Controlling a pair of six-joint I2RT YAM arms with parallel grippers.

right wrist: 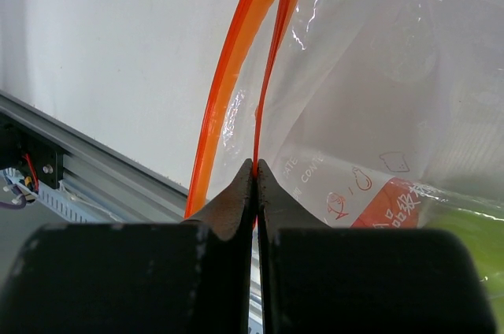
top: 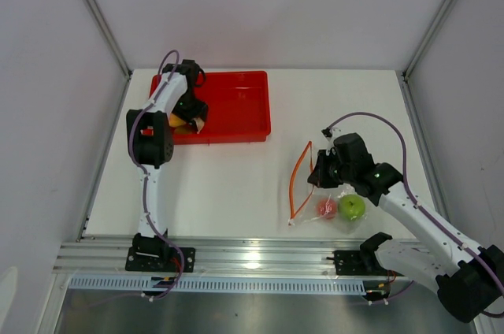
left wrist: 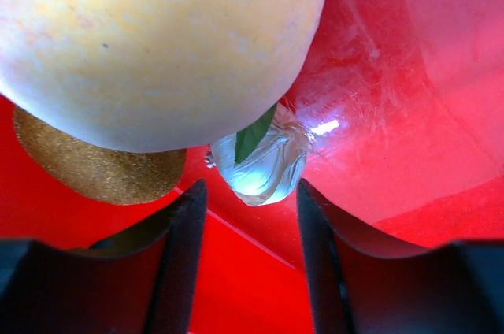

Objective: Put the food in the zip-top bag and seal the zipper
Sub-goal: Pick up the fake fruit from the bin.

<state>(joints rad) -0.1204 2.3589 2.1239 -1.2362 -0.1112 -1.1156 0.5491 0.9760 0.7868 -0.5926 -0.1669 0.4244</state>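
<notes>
The clear zip-top bag (top: 340, 202) lies at the right front with a red-pink fruit (top: 327, 208) and a green apple (top: 352, 207) inside. Its orange zipper (top: 299, 180) gapes open. My right gripper (top: 316, 170) is shut on one zipper strip (right wrist: 276, 58) and holds that edge up; the other strip (right wrist: 228, 82) bows away. My left gripper (top: 191, 121) is open inside the red tray (top: 236, 105). In the left wrist view the orange-yellow peach (left wrist: 157, 42), a brownish piece (left wrist: 94, 165) and a white garlic bulb with a green leaf (left wrist: 260, 165) lie just ahead of its fingers (left wrist: 177, 255).
The tray's red wall (left wrist: 441, 74) rises to the right of the left gripper. Grey enclosure walls stand on both sides of the white table (top: 228, 184). An aluminium rail (top: 252, 255) runs along the near edge, with both arm bases on it.
</notes>
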